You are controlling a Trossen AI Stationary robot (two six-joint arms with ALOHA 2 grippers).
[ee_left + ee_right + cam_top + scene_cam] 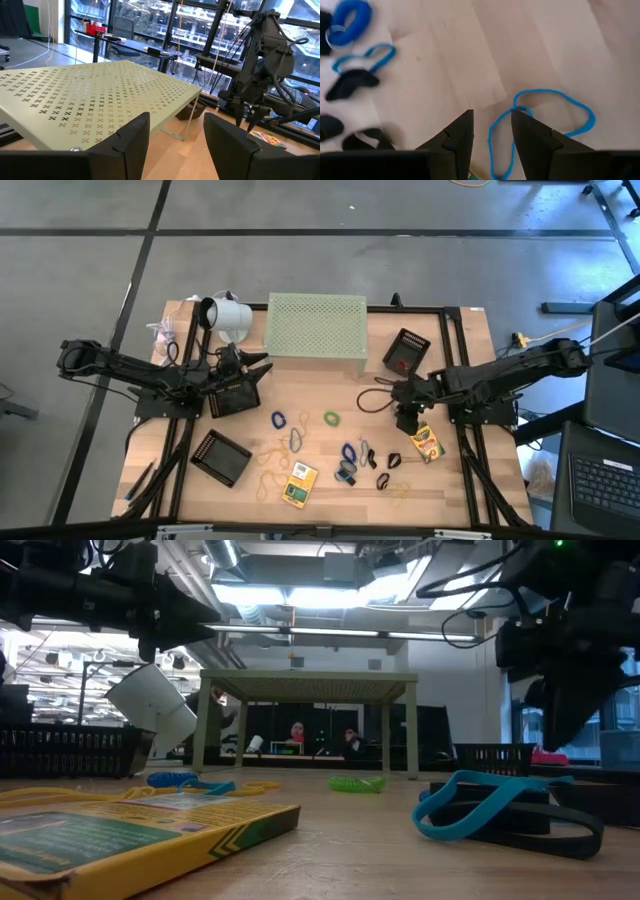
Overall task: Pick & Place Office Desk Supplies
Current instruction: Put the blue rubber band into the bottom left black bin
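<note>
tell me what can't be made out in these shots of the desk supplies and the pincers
- Right pincer: right wrist view shows its fingers astride a blue rubber band on the table; whether they touch it is unclear.
- Same pincer, high view: fingertips too small, hidden under the arm.
- Card box: low view, cut off by the picture's edge, print blurred.
- Left pincer, open: left wrist view sees the green riser, a black basket, and a yellow box by the right arm.

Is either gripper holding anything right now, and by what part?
Nothing is held. Right gripper hangs open over a blue rubber-band loop on the table; left gripper is open near the riser.
</note>
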